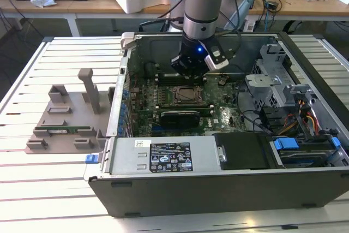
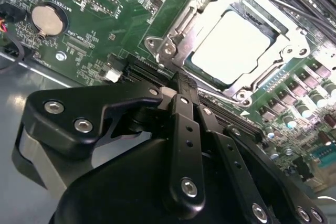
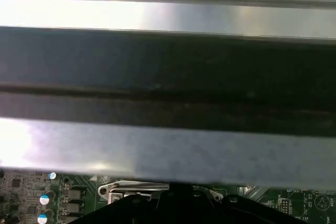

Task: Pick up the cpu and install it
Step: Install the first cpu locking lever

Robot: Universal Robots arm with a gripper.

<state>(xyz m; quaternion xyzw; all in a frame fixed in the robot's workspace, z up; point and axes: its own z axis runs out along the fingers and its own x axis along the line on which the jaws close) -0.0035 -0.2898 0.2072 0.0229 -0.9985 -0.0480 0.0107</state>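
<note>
Hanging inside the open computer case (image 1: 229,189) in the exterior view, the arm is holding its pincer (image 1: 191,72) low over the green motherboard (image 1: 218,118). The socket (image 1: 188,95) with its metal frame is lying just below and in front of the pincer, toward the camera, and the two are nearly overlapping in this view. The case is resting on a slatted desk (image 1: 43,189), and a grey holder fixture (image 1: 68,115) is standing right beside the case, toward the exterior view's left.

Turning to the second wrist view, the cpu (image 2: 233,45) is showing as a bright, silvery square plate already sitting inside the socket frame (image 2: 173,38), flat and lined up with the frame's edges. The pincer (image 2: 181,90) is ending just short of the frame's near edge, so the cpu is lying straight ahead of the fingertips, beyond them rather than between them. The fingers (image 2: 184,124) are looking drawn close together with nothing pinched, though the tips are dark against the board and the gap is hard to judge. The round coin battery (image 2: 48,18) is sitting well off to the side.

Looking through the first wrist view, the case wall (image 3: 168,77) is crossing in front, and a strip of motherboard (image 3: 31,192) and part of the socket frame (image 3: 136,188) are peeking beneath it.
</note>
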